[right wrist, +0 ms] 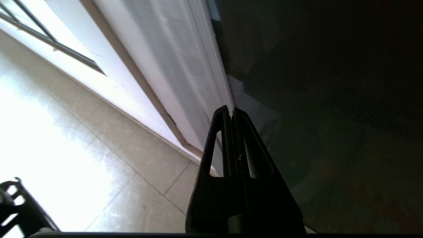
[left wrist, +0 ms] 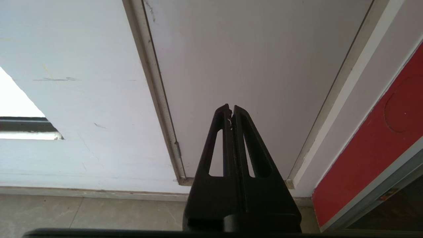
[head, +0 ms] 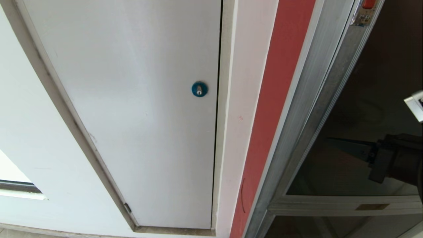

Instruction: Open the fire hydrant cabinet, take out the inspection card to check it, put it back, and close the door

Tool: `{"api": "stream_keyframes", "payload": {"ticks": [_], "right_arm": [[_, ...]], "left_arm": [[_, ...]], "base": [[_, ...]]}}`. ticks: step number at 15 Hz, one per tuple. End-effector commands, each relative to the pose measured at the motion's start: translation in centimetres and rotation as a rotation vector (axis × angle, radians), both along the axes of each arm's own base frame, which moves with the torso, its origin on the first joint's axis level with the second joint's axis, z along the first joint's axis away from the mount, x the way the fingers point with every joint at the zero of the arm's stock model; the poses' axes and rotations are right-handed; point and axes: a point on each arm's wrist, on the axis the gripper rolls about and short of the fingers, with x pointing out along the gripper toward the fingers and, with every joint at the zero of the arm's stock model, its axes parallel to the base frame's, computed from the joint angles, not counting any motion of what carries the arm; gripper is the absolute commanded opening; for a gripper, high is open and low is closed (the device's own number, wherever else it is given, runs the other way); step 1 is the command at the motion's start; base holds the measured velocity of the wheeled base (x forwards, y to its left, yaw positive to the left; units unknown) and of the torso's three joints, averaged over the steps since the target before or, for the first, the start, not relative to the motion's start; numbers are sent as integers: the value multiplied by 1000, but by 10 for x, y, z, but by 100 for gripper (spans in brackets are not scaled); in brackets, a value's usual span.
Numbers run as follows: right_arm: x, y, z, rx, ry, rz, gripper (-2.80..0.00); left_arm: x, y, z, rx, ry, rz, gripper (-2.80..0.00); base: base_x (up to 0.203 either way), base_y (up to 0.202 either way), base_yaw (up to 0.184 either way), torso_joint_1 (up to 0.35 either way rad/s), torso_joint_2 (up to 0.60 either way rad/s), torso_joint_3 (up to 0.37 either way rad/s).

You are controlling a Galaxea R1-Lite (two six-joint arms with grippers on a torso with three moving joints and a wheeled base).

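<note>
The left gripper point(left wrist: 231, 109) fills the near edge of its wrist view, its two black fingers pressed flat together with nothing between them, pointing at the lower part of a plain white panel point(head: 132, 109) set in a white wall; pale floor tiles point(left wrist: 82, 211) run beneath it. In the head view, going from the left, that white panel takes up most of the picture and carries a round blue lock point(head: 199, 89) near its right edge. Next comes a white wall strip, then the red side of the fire hydrant cabinet point(head: 274, 109), then its silver aluminium frame, and at the right the door point(head: 373, 99), a dark tinted glass pane lying flush in that frame. A red latch tab point(head: 369, 4) shows at the top of the frame. The right gripper point(right wrist: 233, 110) is also closed and empty, its tips close to the dark glass beside the frame's edge; whether they touch it cannot be told. The inspection card is not in sight.
</note>
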Motion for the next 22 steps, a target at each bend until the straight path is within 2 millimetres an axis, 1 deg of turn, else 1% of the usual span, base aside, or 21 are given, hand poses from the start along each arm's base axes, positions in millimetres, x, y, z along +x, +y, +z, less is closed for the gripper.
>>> {"api": "stream_keyframes", "payload": {"ticks": [1, 6, 9, 11, 13, 20, 22], "right_arm": [[-23, 0, 14, 26, -78, 36, -280], [-46, -1, 29, 43, -172, 56, -280], [-49, -1, 44, 84, -199, 55, -280], [-52, -2, 59, 153, -207, 64, -280], [-54, -1, 75, 177, -244, 92, -280], [-64, 0, 118, 253, -334, 172, -280], [-63, 0, 131, 280, -343, 205, -280]], "left_arm": [[0, 0, 0, 0, 1, 0, -280], [0, 0, 0, 0, 1, 0, -280], [0, 0, 0, 0, 1, 0, -280], [0, 0, 0, 0, 1, 0, -280], [0, 0, 0, 0, 1, 0, -280], [0, 0, 0, 0, 1, 0, -280], [0, 0, 0, 0, 1, 0, -280]], "base": [[0, 0, 0, 0, 0, 0], [0, 0, 0, 0, 0, 0], [0, 0, 0, 0, 0, 0], [0, 0, 0, 0, 0, 0], [0, 0, 0, 0, 0, 0], [0, 0, 0, 0, 0, 0], [0, 0, 0, 0, 0, 0]]}}
